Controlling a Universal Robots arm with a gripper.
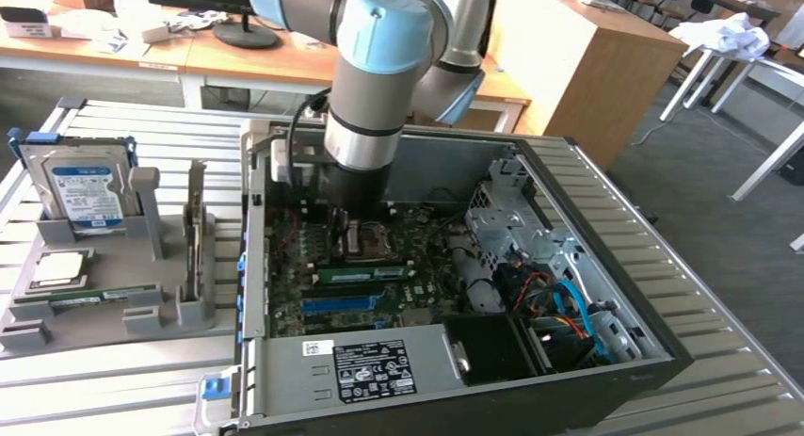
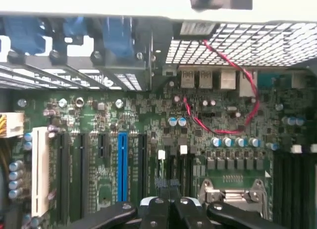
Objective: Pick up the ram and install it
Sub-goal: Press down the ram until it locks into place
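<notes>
We had the gripper [image 2: 171, 209] clenched shut, empty as far as we could tell, low over the motherboard [image 2: 148, 140], center of the open case [image 1: 590, 257].

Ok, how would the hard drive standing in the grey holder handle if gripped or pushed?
The hard drive looks metal-cased, so probably stiff and heavy for its size. It stands on edge, so a push might tip it, though the grey holder braces its base.

We see the open case [image 1: 540, 168] gives access from above. Its walls close the sides, the drive cage [image 1: 509, 205] and cables [image 1: 566, 304] crowd the exterior view's right. The arm [image 1: 377, 88] stands over the motherboard [image 2: 148, 135]; slots [image 2: 122, 164] remain reachable.
</notes>
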